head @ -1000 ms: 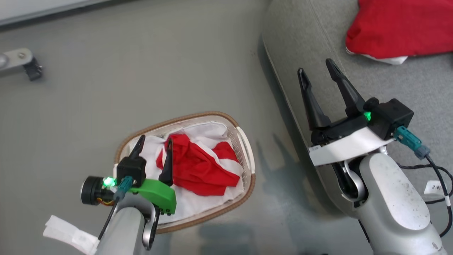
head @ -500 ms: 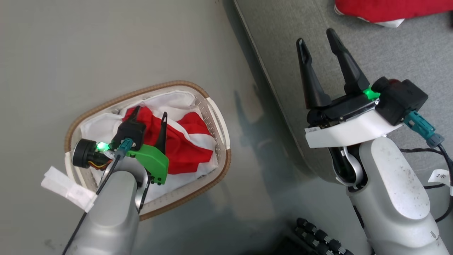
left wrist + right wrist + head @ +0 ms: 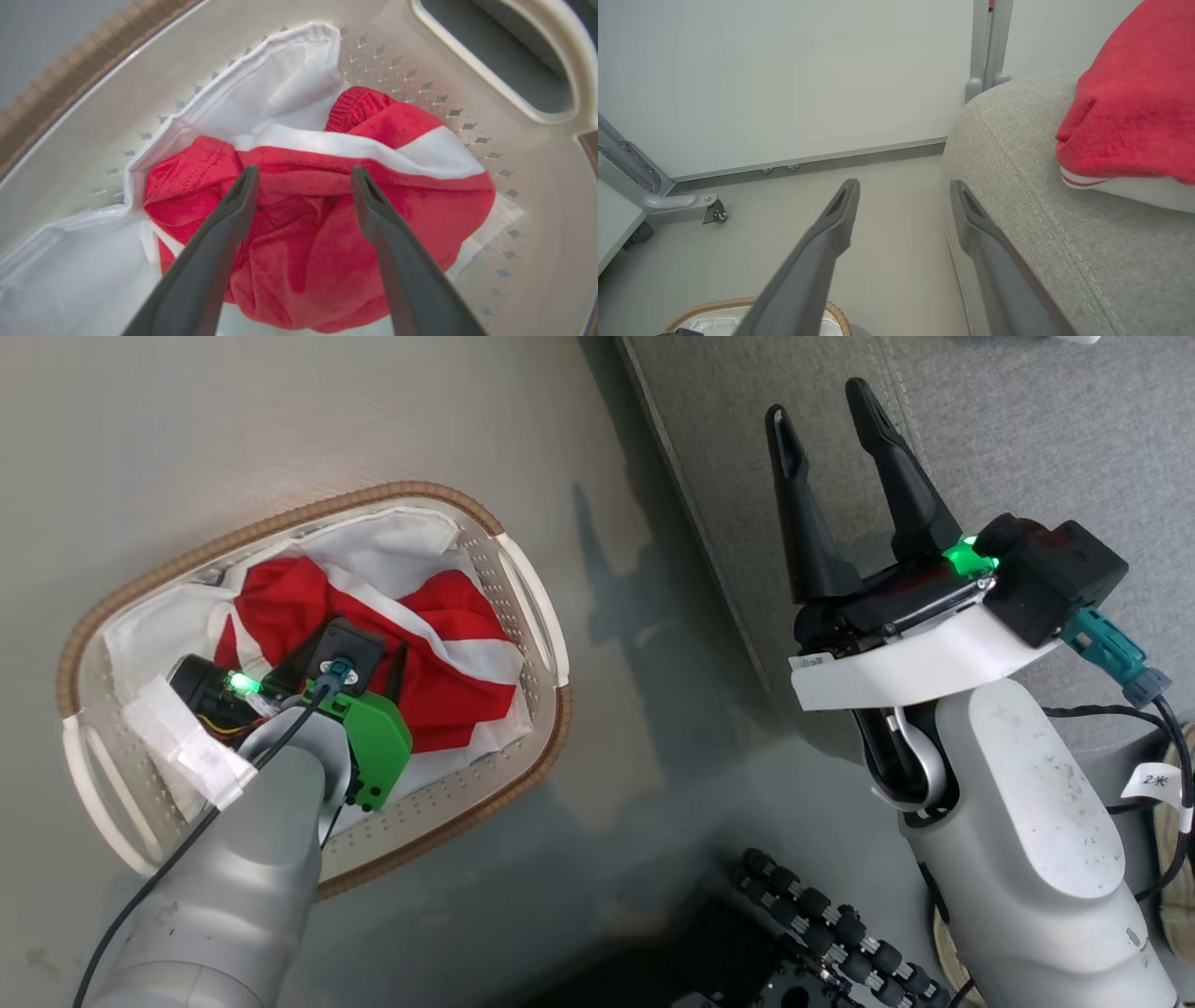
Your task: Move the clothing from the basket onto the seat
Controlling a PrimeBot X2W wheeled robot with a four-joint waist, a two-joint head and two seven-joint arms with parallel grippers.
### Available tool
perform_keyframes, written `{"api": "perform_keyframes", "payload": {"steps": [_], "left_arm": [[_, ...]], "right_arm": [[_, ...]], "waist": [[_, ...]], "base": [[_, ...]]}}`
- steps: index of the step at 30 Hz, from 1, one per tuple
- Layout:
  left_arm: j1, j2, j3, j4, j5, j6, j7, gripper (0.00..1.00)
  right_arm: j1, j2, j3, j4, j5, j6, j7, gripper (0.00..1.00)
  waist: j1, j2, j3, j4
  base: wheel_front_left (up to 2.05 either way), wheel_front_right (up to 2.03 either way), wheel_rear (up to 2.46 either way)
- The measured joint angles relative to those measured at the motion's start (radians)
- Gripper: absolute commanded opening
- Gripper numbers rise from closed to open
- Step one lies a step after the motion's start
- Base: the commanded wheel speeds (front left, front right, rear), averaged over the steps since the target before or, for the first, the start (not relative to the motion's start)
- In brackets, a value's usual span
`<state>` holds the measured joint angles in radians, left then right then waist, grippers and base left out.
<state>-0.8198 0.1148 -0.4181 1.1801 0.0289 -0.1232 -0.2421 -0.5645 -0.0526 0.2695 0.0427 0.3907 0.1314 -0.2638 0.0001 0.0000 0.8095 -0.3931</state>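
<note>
Red soft fabric with a white stripe, the clothing (image 3: 308, 242), lies crumpled in the middle of the basket (image 3: 280, 518), on top of a plain white liner sheet (image 3: 289, 88). In the left wrist view the bundle is wider than it is deep. Its long axis runs from side to side, and the white stripe crosses it just beyond the fingertips.

The left gripper (image 3: 303, 171) is directly over this bundle, with its two dark fingers spread wide and nothing between them. One finger stands at each side of a raised fold in the middle. Whether the tips touch the cloth, I cannot tell. The garment lies straight ahead of the left fingers, so I judge that the next move needs only a short descent and then a closing across the fold, not along it.

The right gripper (image 3: 820, 403) is well apart from the basket, over the edge of the grey seat (image 3: 1027, 429), also spread and empty. The left arm is clearly the nearer one. Another red piece (image 3: 1134, 93) lies on the seat. The basket stands on the floor (image 3: 280, 411) beside the seat.
</note>
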Motion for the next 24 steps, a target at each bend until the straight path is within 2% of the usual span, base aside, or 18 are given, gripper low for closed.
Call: {"api": "perform_keyframes", "payload": {"steps": [6,16,23,24], "left_arm": [[-0.029,0.001,-0.035,0.078,-0.009,-0.004,0.080,1.00],[-0.057,0.010,-0.105,0.102,-0.046,-0.005,0.227,1.00],[-0.077,0.028,-0.100,0.107,-0.078,-0.005,0.334,1.00],[-0.077,0.028,-0.097,0.107,-0.085,-0.004,0.337,0.67]], "right_arm": [[0.000,0.000,0.011,0.000,0.015,0.000,0.000,1.00],[-0.009,0.001,0.011,-0.005,0.023,0.000,0.000,1.00],[-0.017,0.001,0.027,0.000,0.031,0.000,0.000,1.00],[-0.018,0.001,0.028,0.002,0.031,0.000,0.000,1.00]], "waist": [[0.0000,0.0000,0.038,-0.020],[-0.0001,0.0000,0.078,-0.030],[-0.0001,0.0000,0.096,-0.029],[-0.0001,0.0000,0.096,-0.028]], "base": [[0.00,0.00,0.00],[0.00,0.00,0.00],[0.00,0.00,0.00],[0.00,0.00,0.00]]}}
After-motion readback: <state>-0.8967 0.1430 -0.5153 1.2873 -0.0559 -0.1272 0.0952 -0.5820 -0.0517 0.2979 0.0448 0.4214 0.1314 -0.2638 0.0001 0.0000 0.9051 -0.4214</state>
